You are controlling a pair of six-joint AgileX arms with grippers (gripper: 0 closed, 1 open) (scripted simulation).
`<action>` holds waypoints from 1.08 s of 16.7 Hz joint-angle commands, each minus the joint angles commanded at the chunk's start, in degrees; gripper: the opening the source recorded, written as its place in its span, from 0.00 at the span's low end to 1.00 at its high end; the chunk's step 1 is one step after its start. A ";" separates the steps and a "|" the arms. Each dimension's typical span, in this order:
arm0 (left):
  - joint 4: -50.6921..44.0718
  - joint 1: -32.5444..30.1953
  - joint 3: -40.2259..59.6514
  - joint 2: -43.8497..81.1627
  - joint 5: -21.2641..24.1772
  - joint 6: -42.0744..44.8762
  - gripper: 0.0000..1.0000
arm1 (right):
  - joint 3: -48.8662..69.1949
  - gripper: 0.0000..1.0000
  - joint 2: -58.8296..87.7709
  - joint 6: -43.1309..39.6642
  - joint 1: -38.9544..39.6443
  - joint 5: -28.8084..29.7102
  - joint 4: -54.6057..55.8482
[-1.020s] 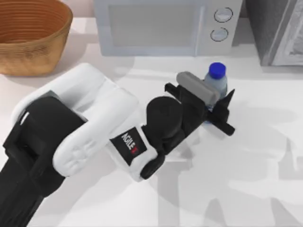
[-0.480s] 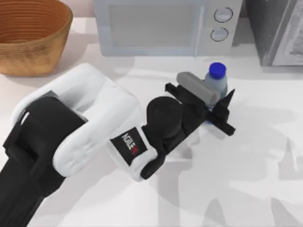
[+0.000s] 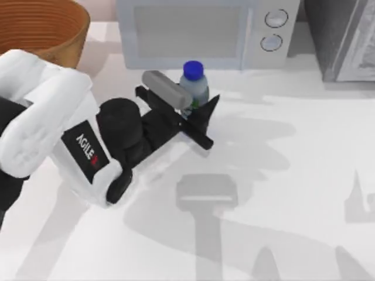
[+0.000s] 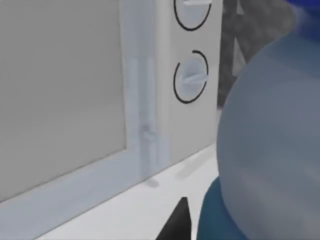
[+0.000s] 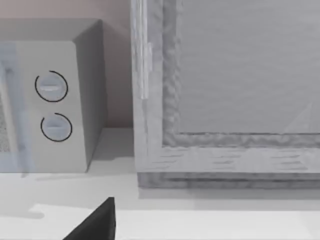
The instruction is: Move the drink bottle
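Left gripper (image 3: 196, 111): reaching in from the table's left side in the top view, its dark fingers (image 3: 206, 110) clamped on the drink bottle, in front of the microwave

Drink bottle (image 3: 194, 86): standing upright between the left gripper's fingers, blue cap (image 3: 193, 70) pointing up, just near of the microwave's door and left of its dials; in the left wrist view its clear rounded body (image 4: 272, 145) is looming very close to the camera, with the blue label band (image 4: 215, 215) below it

Left arm (image 3: 53, 134): white and black, lying across the left part of the table, bearing the AgileX mark on its white shell

Microwave (image 3: 193, 32): pale grey, sitting at the far edge of the table, its door facing near and two round dials (image 3: 273, 29) stacked at its right end; the left wrist view is showing the same door and dials (image 4: 190, 77) beyond the bottle

Basket (image 3: 44, 29): brown woven, sitting at the far left corner, left of the microwave, partly covered by the left arm

Grey cabinet (image 3: 343, 38): standing at the far right, right of the microwave; the right wrist view is facing its framed front (image 5: 225, 90)

Right gripper: one dark fingertip (image 5: 97, 222) is poking into the right wrist view, whether the fingers are apart or together I cannot tell

Table (image 3: 293, 193): white, crossed by grey shadows
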 joint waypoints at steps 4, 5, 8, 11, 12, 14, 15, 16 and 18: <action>3.83 17.74 -13.04 -7.23 16.87 1.45 0.00 | 0.00 1.00 0.00 0.00 0.00 0.00 0.00; 4.73 21.93 -16.22 -9.13 20.90 1.80 0.00 | 0.00 1.00 0.00 0.00 0.00 0.00 0.00; 7.03 31.60 -24.25 -14.24 30.48 2.70 0.00 | 0.00 1.00 0.00 0.00 0.00 0.00 0.00; 8.18 35.85 -28.29 -17.17 34.72 3.17 0.00 | 0.00 1.00 0.00 0.00 0.00 0.00 0.00; 8.24 36.05 -28.48 -17.32 34.92 3.20 0.00 | 0.00 1.00 0.00 0.00 0.00 0.00 0.00; 8.24 36.05 -28.48 -17.32 34.92 3.20 0.00 | 0.00 1.00 0.00 0.00 0.00 0.00 0.00; 8.08 35.82 -28.31 -16.98 34.74 3.27 0.00 | 0.00 1.00 0.00 0.00 0.00 0.00 0.00; 8.17 35.68 -28.12 -16.79 34.62 3.26 0.00 | 0.00 1.00 0.00 0.00 0.00 0.00 0.00; 8.98 34.36 -26.32 -14.60 33.25 3.11 0.00 | 0.00 1.00 0.00 0.00 0.00 0.00 0.00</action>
